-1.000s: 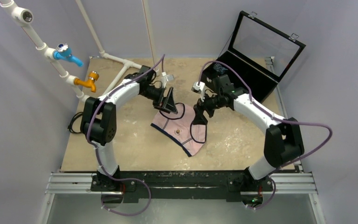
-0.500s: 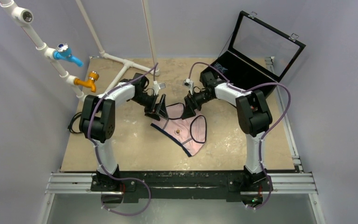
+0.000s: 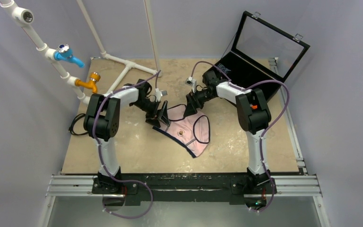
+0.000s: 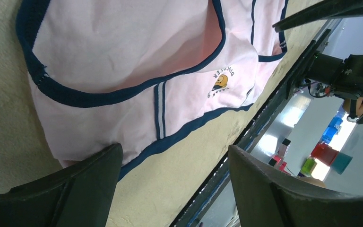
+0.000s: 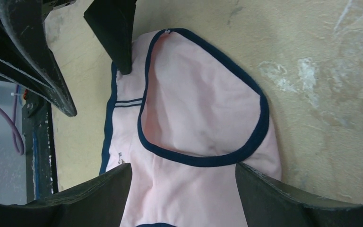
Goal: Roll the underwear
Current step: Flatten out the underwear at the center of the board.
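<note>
The underwear point(image 3: 189, 135) is pale pink with navy trim and lies flat on the tan table; a small logo point(image 4: 221, 82) shows on its front. My left gripper point(image 3: 159, 116) is open at the cloth's far left corner. In the left wrist view point(image 4: 175, 189) one finger point(image 4: 75, 189) sits at the navy edge and the other is over bare table. My right gripper point(image 3: 189, 109) is open over the far edge. In the right wrist view point(image 5: 184, 194) its fingers straddle pink fabric point(image 5: 203, 104) below a leg opening. Neither gripper holds anything.
An open black case point(image 3: 260, 52) stands at the back right. White pipes with a blue valve point(image 3: 68, 54) and an orange valve point(image 3: 90, 82) run along the left. A black cable point(image 3: 78, 125) lies at the left edge. The metal rail point(image 3: 184, 184) bounds the near side.
Both grippers have moved left, the right one also toward the far edge of the underwear; the right arm has folded back. The underwear lies in about the same place.
</note>
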`<state>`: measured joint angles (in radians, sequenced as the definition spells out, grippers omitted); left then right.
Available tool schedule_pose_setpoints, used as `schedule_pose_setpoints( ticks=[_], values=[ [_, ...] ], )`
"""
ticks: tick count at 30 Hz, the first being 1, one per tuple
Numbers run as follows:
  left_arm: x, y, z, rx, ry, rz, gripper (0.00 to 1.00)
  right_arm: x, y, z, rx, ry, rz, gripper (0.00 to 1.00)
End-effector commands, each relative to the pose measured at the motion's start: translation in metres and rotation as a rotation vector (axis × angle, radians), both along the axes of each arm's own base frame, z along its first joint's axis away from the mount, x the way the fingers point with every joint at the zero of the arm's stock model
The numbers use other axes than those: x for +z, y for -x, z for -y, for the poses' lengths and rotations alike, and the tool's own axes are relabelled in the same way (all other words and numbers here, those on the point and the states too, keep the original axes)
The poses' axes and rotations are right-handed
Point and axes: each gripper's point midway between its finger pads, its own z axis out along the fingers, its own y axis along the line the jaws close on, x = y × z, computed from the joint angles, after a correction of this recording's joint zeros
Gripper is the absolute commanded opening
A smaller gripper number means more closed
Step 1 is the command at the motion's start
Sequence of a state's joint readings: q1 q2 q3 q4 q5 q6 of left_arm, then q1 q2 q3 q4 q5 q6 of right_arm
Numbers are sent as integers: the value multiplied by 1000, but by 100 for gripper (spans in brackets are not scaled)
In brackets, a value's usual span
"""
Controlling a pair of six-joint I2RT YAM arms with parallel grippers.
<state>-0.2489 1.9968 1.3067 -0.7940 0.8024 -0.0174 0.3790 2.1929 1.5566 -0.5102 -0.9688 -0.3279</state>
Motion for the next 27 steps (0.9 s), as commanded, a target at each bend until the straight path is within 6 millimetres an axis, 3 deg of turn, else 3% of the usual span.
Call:
schedule_pose_setpoints(
  ticks=[1,14,21,27],
  values=[
    [-8,3,-10,2,-47,10,81,0,-22,7,-52,26,30,81],
    [-8,15,-18,-31,-73,36,81,-22,-29,19,-78,110,13,81],
    [4,14,-15,-39,-47,50,81,-1,-26,23,-18,120,39,83],
    [31,5,0,-48,64,87,82,42,-4,21,80,66,65,85]
  ],
)
